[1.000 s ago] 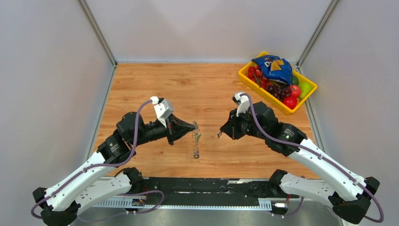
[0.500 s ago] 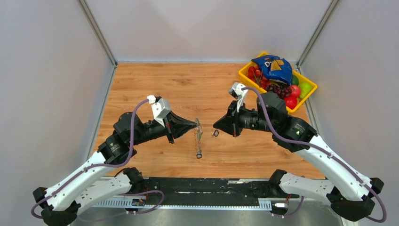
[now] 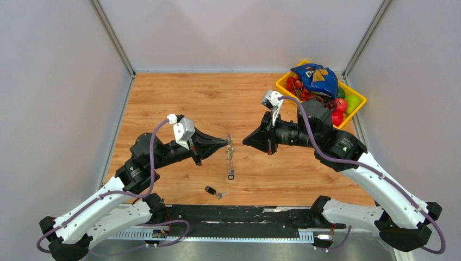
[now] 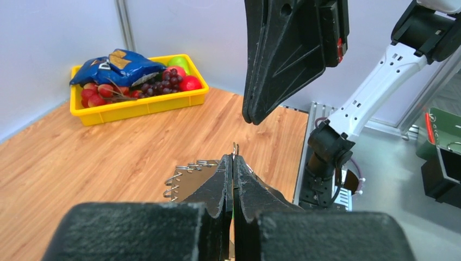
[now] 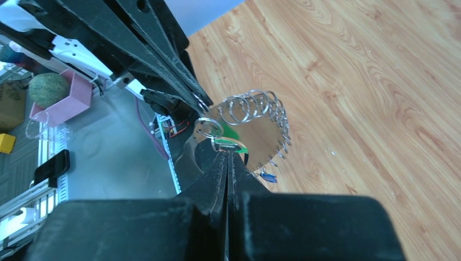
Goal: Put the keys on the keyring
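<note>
While you look from the top camera, you see the left claw (image 3: 225,142) fully closed, and its tips pinch the upper edge of the keyring (image 3: 230,156), which hangs down from them. In your left wrist view the two fingers lie flat against each other, and a bit of thin wire stands out just past their tips. The looped edge of the keyring shows to the left of these tips.

The right claw (image 3: 244,139) is also fully closed, finger against finger. It points at the left claw, tip facing tip, and from above a narrow strip of the table (image 3: 179,98) shows between it and the keyring. You can see nothing gripped in it.

In the right wrist view the key with the green tag (image 5: 231,145) sits directly ahead of the right claw's tips, hanging on a small ring (image 5: 209,128) at the keyring's edge. Whether the tips touch the tag, I cannot tell from that view.

A small dark key (image 3: 231,175) hangs at the low end of the keyring, below the left claw.

One loose key (image 3: 215,191) lies on the table, on the base side of the left claw and well apart from both claws.
</note>
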